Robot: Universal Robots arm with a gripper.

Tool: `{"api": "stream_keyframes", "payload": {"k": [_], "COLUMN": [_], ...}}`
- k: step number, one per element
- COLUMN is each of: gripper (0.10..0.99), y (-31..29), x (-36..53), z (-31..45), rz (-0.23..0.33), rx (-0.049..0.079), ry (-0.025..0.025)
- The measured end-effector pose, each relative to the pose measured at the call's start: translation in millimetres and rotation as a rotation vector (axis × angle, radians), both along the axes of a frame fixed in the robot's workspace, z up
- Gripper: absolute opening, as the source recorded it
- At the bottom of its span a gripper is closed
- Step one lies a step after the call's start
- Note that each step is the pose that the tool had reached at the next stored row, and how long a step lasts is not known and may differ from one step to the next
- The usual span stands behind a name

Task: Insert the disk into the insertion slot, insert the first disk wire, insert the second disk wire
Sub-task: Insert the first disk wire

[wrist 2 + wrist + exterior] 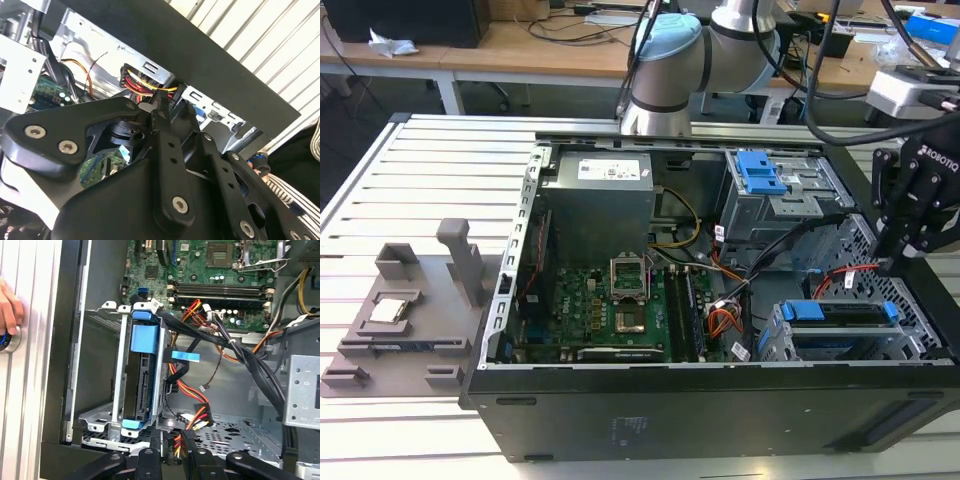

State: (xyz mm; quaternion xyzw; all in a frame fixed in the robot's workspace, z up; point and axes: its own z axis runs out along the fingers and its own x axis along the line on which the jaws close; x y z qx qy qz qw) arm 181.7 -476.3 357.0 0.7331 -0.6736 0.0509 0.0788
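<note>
white lettering runs across the black body of the gripper (902,255) in the exterior view. a white label (613,168) with fine dark print sits on top of the grey power supply (595,215), too small to read. faint small marks show on the black outer wall of the computer case (720,410), also unreadable. in the first wrist view, a small white tag (155,303) with tiny print sits on a black cable (200,332), and the green motherboard (200,260) carries minute white markings.
</note>
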Motion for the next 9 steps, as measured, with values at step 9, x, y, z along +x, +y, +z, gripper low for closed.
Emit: {"api": "stream_keyframes", "payload": {"k": [9], "gripper": [0.302], "y": [0.2], "x": [1.5], "z": [-4.6], "rz": [0.009], "rx": [-0.025], "ry": [0.0009]}}
